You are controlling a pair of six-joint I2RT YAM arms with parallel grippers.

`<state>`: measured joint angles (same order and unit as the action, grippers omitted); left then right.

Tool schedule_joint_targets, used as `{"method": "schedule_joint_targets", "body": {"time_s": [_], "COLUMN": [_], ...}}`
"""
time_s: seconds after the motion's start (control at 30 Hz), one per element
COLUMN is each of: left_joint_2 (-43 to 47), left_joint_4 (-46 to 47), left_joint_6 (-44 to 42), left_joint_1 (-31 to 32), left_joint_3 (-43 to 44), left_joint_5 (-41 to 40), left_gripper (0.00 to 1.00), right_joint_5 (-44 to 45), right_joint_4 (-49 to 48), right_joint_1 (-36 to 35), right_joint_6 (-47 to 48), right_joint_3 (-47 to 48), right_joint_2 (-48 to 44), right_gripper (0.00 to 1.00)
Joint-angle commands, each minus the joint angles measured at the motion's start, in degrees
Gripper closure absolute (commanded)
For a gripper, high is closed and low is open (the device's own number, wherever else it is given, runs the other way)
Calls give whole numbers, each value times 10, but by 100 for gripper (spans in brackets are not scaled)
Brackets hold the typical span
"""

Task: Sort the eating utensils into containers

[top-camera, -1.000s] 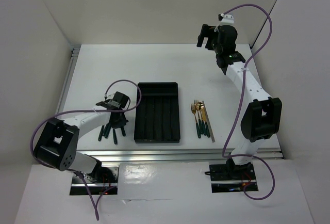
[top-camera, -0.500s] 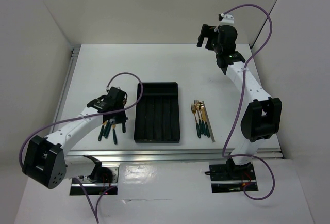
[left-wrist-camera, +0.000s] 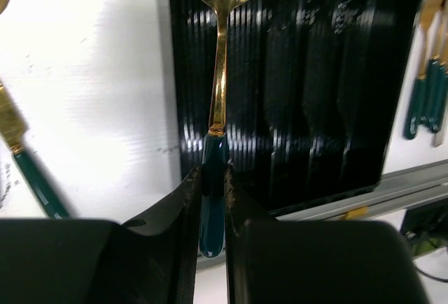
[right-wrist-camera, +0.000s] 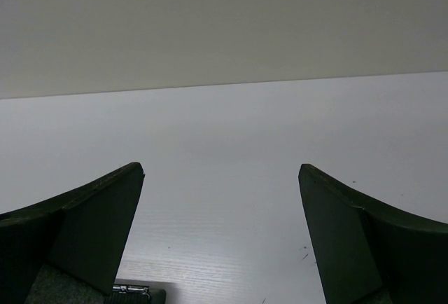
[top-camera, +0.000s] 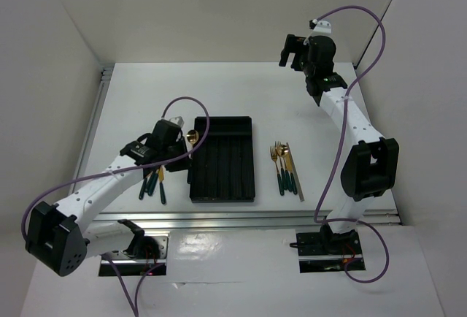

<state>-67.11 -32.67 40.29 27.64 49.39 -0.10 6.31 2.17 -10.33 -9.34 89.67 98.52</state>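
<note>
My left gripper (left-wrist-camera: 212, 178) (top-camera: 184, 153) is shut on the dark green handle of a gold spoon (left-wrist-camera: 218, 73) (top-camera: 191, 138). The spoon hangs over the left edge of the black tray (top-camera: 248, 185) (left-wrist-camera: 315, 108). Several green-handled utensils (top-camera: 152, 184) lie on the table left of the tray, one of them a piece (left-wrist-camera: 28, 167) at the left edge of the left wrist view. More forks and a thin silver piece (top-camera: 286, 167) lie to the tray's right. My right gripper (right-wrist-camera: 220, 171) (top-camera: 290, 48) is open, raised at the back right, with nothing between its fingers.
A metal rail (top-camera: 255, 218) runs along the table's near edge just below the tray. White walls (top-camera: 58, 54) close in the workspace on the left, back and right. The right arm's purple cable (top-camera: 365, 69) loops above the back right corner.
The left arm has lifted a spoon out of the left pile and carried it right, to the tray's left side. The right arm has not moved.
</note>
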Motion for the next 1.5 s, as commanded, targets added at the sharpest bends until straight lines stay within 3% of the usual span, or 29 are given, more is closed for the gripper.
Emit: {"method": "schedule_joint_targets", "body": {"time_s": [0.0,0.5,1.47], "left_joint_2": [-4,-99,-174], "left_joint_4": [62,74,51], "left_joint_6": [40,57,85], "left_joint_1": [10,38,54], "left_joint_3": [-4,7,8], "left_joint_5": [17,-39,-84], "left_gripper": [100,100,97], "right_joint_5": [8,13,13], "right_joint_4": [-6,-6,-6], "right_joint_1": [1,1,1], "right_joint_6": [2,2,2], "right_joint_3": [24,24,24], "right_joint_2": [-3,-3,-3], "right_gripper": [0,0,0]}}
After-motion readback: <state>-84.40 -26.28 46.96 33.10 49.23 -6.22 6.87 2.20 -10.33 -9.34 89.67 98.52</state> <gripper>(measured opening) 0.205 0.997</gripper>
